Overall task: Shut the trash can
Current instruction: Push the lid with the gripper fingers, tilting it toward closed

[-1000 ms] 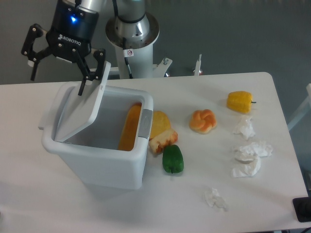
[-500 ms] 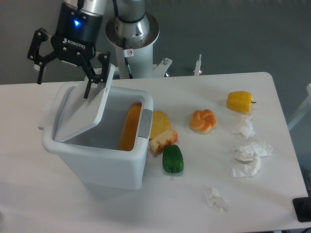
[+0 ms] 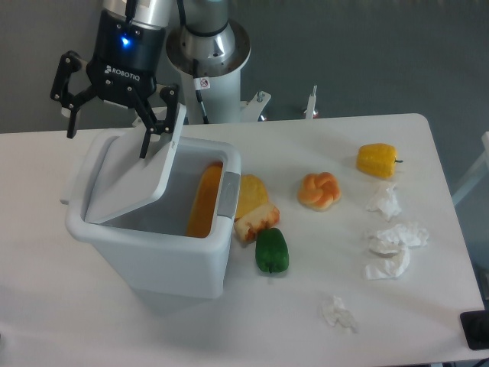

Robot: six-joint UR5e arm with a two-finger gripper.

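The white trash can (image 3: 164, 256) stands on the left part of the table. Its flat lid (image 3: 134, 180) is tilted, hinged along the left side, with its free edge raised at the back right, so the right half of the bin gapes. An orange object (image 3: 205, 200) leans inside against the right wall, by the grey latch tab (image 3: 228, 195). My gripper (image 3: 108, 136) hangs open above the bin's back edge. Its right finger (image 3: 147, 139) sits against the lid's raised edge; the left finger (image 3: 71, 121) is beyond the bin's left corner.
Beside the bin's right wall lie a yellow item (image 3: 252, 195), a reddish bread piece (image 3: 256, 222) and a green pepper (image 3: 271, 250). Further right are an orange bun (image 3: 318, 190), a yellow pepper (image 3: 377, 160) and several crumpled tissues (image 3: 393, 238). The robot base (image 3: 206, 57) stands behind.
The gripper has shifted right and slightly down over the second. The lid's raised edge has moved right with the right finger, tilting a little further over the opening.
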